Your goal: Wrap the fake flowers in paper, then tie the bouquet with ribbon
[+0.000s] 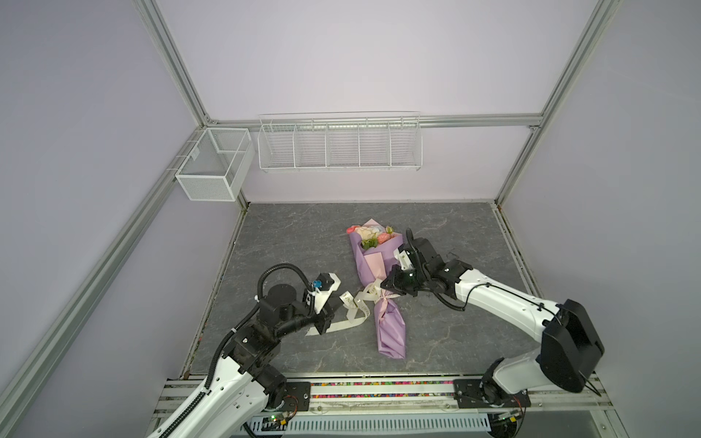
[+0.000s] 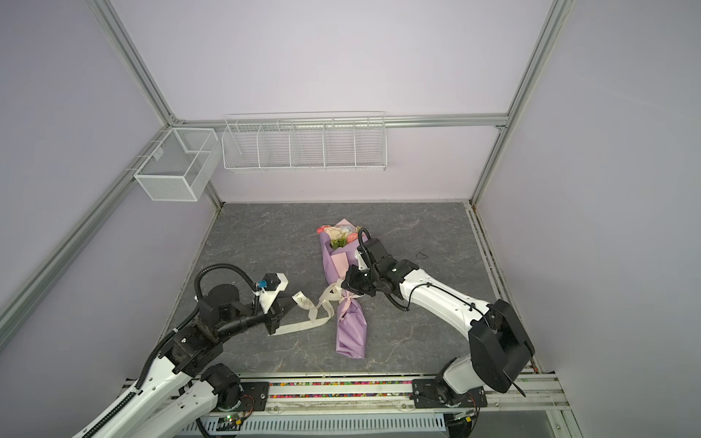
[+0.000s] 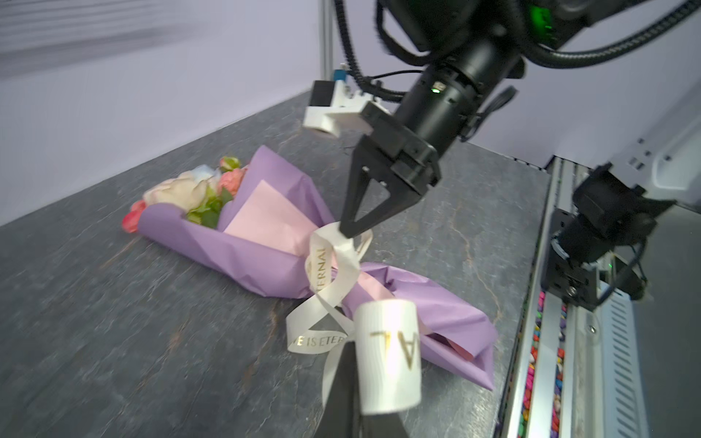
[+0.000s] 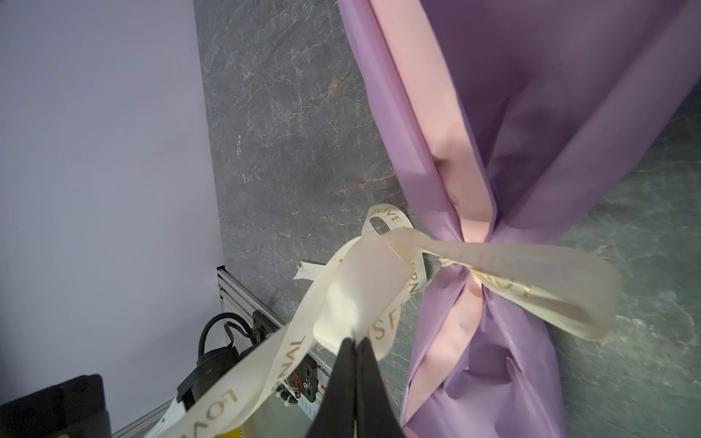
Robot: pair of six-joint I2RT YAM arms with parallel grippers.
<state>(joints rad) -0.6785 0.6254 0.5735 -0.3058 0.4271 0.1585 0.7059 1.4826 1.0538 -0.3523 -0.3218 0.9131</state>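
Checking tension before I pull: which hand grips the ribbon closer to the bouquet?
The right hand: it pinches the ribbon right at the cinched waist of the bouquet, while the left hand holds a loop farther out to the side.

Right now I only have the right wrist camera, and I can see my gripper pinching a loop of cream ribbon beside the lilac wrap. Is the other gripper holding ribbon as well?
Observer: Yes. In the left wrist view the left gripper is shut on another loop of the ribbon.
Operator: Which way do the flower heads point?
Observer: In both top views the bouquet of fake flowers lies flat with its heads toward the back wall.
Operator: Is any ribbon end loose?
Observer: One tail lies flat on the table, running toward the left arm.
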